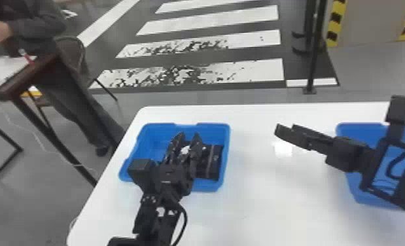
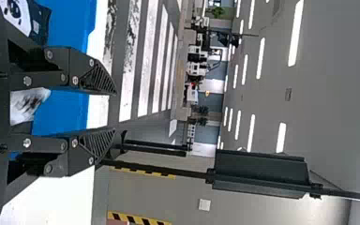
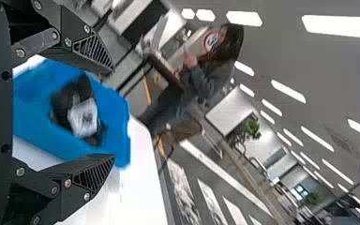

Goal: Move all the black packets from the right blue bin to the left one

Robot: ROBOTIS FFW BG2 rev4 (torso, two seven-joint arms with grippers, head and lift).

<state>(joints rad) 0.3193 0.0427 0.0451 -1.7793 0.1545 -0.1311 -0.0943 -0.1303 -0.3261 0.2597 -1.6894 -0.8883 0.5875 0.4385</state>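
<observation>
Black packets [image 1: 214,162] lie inside the left bin [image 1: 152,132] on a smooth white table [image 1: 276,209], gathered toward the bin's right wall in the head view. Their long axis there runs from the bin's near side to its far side, roughly in line with that wall; which end is the front cannot be told. Flat and rectangular, they show a thin pale line running lengthwise down the dark surface. The left gripper [image 1: 188,134] reaches over the same bin, pointing away from the robot, its two black fingers spread apart with a gap between the tips. A whitish patch [image 2: 28,103] smudged with dark marks sits between them in the left wrist view. The right gripper [image 1: 286,127] points leftward above the table between the bins, fingers wide and gripping nothing, their tapered tips ribbed like a grille. In the right wrist view, blurred black packets carry a pale, four-sided patch [image 3: 82,117]. The right bin [image 1: 358,127], blue plastic with a raised rim like its twin, sits partly behind the right arm; its contents cannot be made out. Broad white stripes [image 1: 211,24], some mottled black, cross the dark floor beyond.
</observation>
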